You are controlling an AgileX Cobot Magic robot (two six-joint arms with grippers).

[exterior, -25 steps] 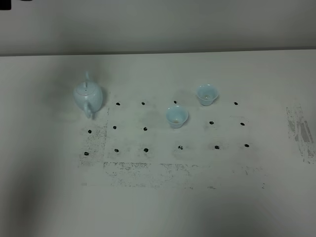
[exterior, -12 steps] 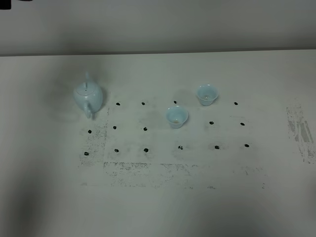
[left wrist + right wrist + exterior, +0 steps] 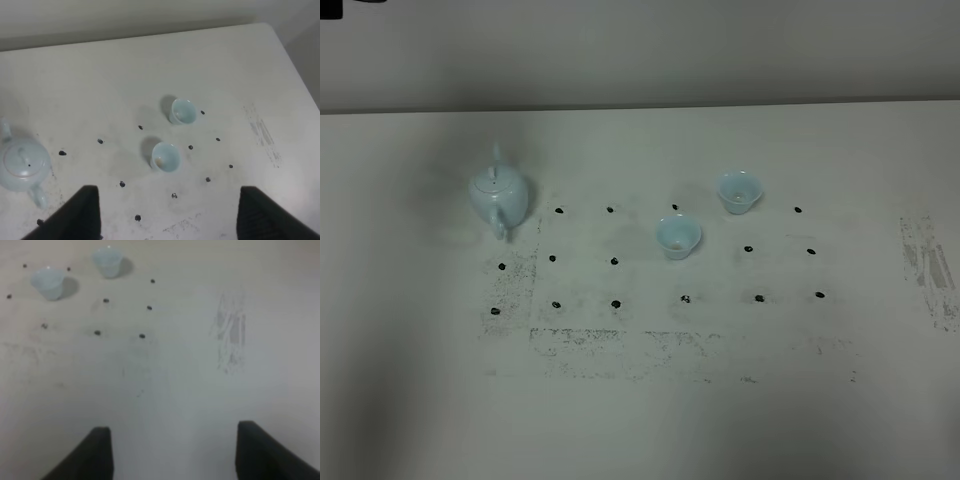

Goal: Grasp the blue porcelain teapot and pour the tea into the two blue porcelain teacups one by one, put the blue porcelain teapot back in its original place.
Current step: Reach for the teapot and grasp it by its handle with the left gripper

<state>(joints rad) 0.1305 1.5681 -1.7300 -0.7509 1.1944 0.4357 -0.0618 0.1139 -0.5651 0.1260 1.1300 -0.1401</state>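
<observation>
The blue porcelain teapot (image 3: 500, 196) stands upright at the table's left, handle toward the front; it also shows in the left wrist view (image 3: 22, 165). One blue porcelain teacup (image 3: 678, 237) sits mid-table, the other (image 3: 740, 190) behind and to its right; both show in the left wrist view (image 3: 165, 157) (image 3: 182, 111) and the right wrist view (image 3: 48, 282) (image 3: 107, 261). Neither gripper appears in the high view. My left gripper (image 3: 167, 215) hangs open above the table, well short of the cups. My right gripper (image 3: 172, 455) is open too, over bare table right of the cups.
The white table (image 3: 640, 420) carries a grid of black dots (image 3: 614, 261) and grey scuff marks (image 3: 928, 265) near its right side. A wall (image 3: 640, 50) rises behind the far edge.
</observation>
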